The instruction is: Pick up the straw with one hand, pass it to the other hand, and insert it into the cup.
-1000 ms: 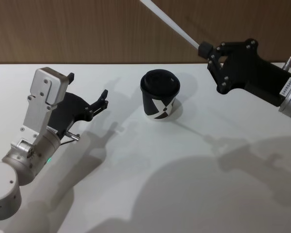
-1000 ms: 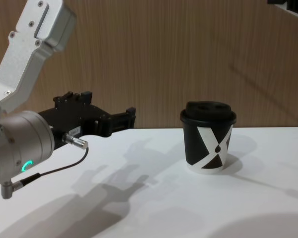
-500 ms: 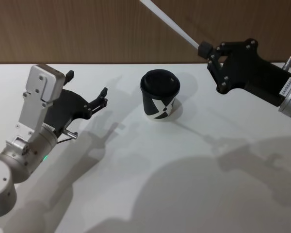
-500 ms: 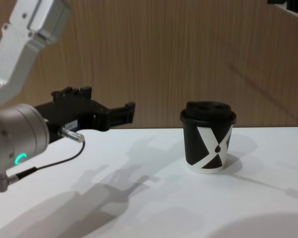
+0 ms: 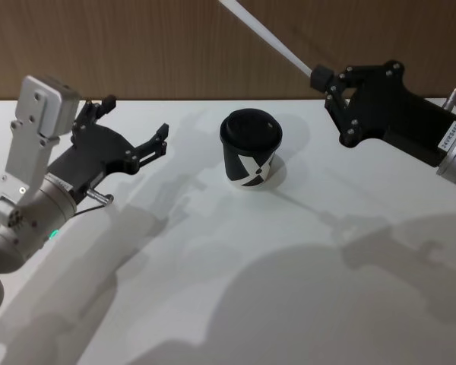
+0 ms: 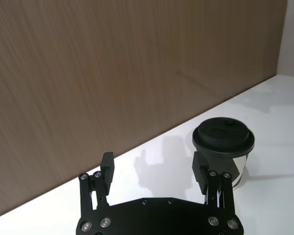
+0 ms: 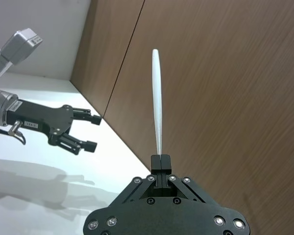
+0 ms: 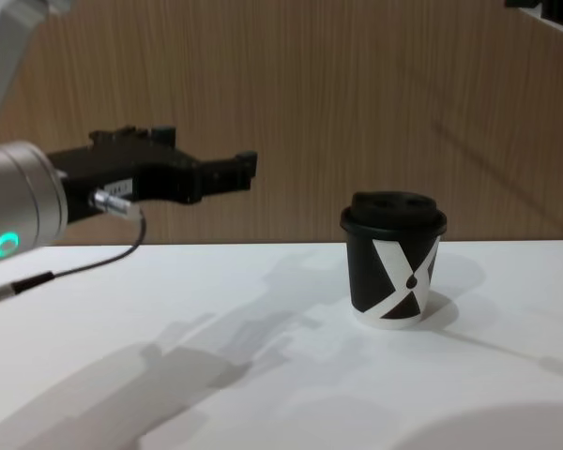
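Right gripper (image 5: 320,77) sits in the upper right of the head view, tips pinched tight on one end of the straw (image 5: 270,36). The straw is clear of the table (image 5: 213,304), in the air, running as a long diagonal from those tips up and left until it leaves the top edge of the frame against the wood wall (image 5: 137,46). From the right wrist camera it stands dead straight out of the closed tips, in line with the gripper, nearly all its length free. Over at the left edge, the left gripper (image 5: 131,122) hangs above the table with its fingers spread wide, nothing between them, the opening facing right toward the cup (image 5: 251,148). The cup stands upright at centre frame, lid on, between the two grippers and touched by neither. Here's the geometry that matters: from the left gripper the straw lies to the right and, it seems, higher, beyond the cup. Its free end slants back toward the left side, so the bare shaft, not the pinched end, is the part nearest the empty jaws. I read this as the handover lined up but not yet made. The left gripper would need to go across and up, and set its wide opening crosswise to that diagonal to close on the shaft. The risk, to my eye: a thin straw held by one end may wag when touched.
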